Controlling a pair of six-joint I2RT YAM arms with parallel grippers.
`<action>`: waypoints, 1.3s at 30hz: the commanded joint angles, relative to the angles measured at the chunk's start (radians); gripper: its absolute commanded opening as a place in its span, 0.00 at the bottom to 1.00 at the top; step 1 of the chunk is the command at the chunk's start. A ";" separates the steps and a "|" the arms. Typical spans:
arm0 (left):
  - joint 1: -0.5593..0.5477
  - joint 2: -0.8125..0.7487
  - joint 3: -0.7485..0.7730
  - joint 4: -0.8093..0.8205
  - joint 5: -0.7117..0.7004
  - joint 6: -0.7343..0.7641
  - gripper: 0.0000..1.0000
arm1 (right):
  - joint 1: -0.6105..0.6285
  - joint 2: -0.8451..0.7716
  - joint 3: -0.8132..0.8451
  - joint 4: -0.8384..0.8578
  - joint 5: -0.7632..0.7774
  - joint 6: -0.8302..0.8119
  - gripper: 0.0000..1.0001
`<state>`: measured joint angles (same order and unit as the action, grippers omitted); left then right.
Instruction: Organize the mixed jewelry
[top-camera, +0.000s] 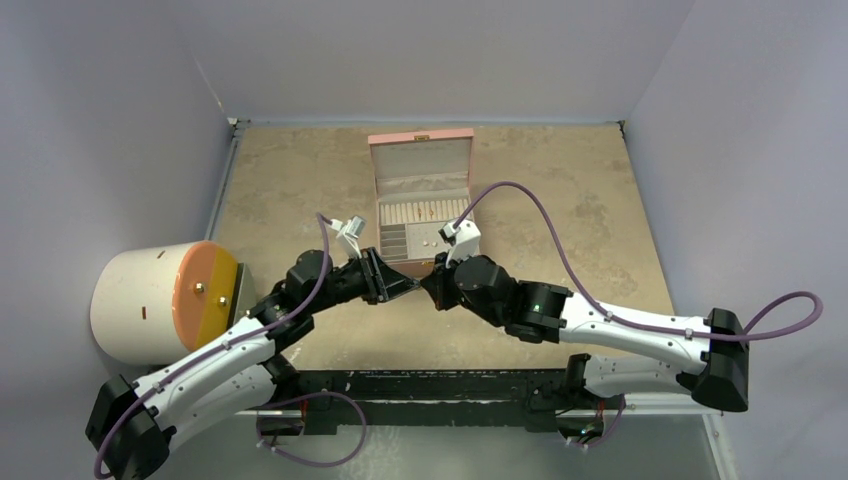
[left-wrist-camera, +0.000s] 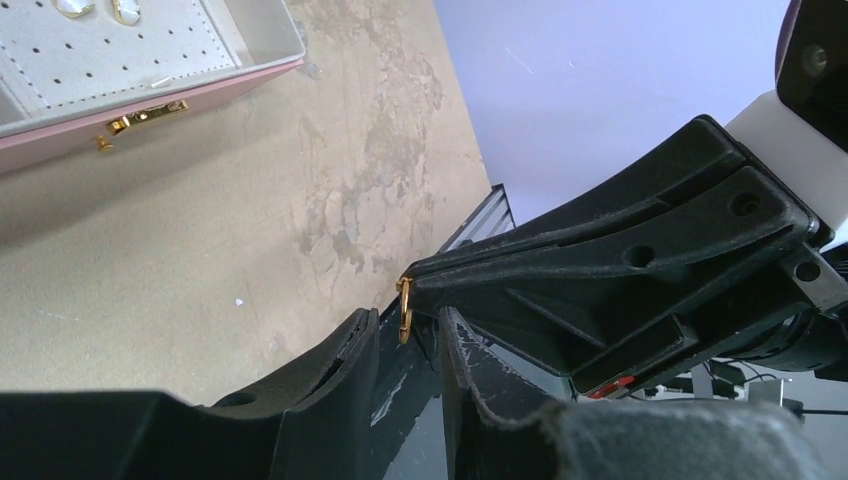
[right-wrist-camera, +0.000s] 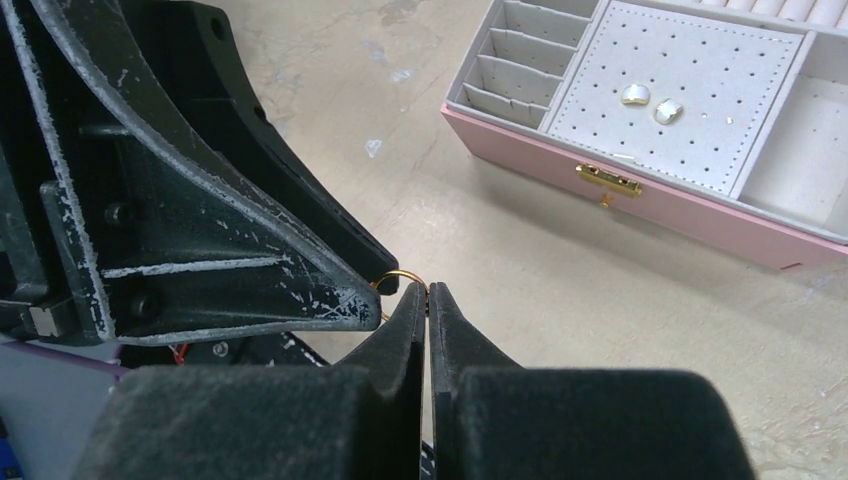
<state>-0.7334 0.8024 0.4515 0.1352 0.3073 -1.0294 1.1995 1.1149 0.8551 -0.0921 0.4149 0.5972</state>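
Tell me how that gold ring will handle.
The gold ring looks thin and tiny, so probably very light. Only its edge sits in the right gripper's shut jaws, so it may pivot or slip. Round, it would likely roll if dropped.

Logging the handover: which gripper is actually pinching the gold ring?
The right gripper: its jaws are shut on the gold ring, while the left gripper has its jaws apart.
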 joint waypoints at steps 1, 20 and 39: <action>0.003 0.003 0.004 0.084 0.026 0.004 0.26 | 0.005 -0.015 0.052 0.040 -0.012 -0.017 0.00; 0.001 0.011 -0.007 0.108 0.038 0.000 0.00 | 0.005 -0.061 0.009 0.052 0.001 0.021 0.00; 0.001 -0.052 -0.026 0.181 0.149 0.030 0.00 | -0.029 -0.260 -0.052 0.014 -0.236 -0.038 0.39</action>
<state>-0.7334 0.7738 0.4252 0.2241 0.3767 -1.0290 1.1950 0.8989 0.7940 -0.0982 0.2737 0.5972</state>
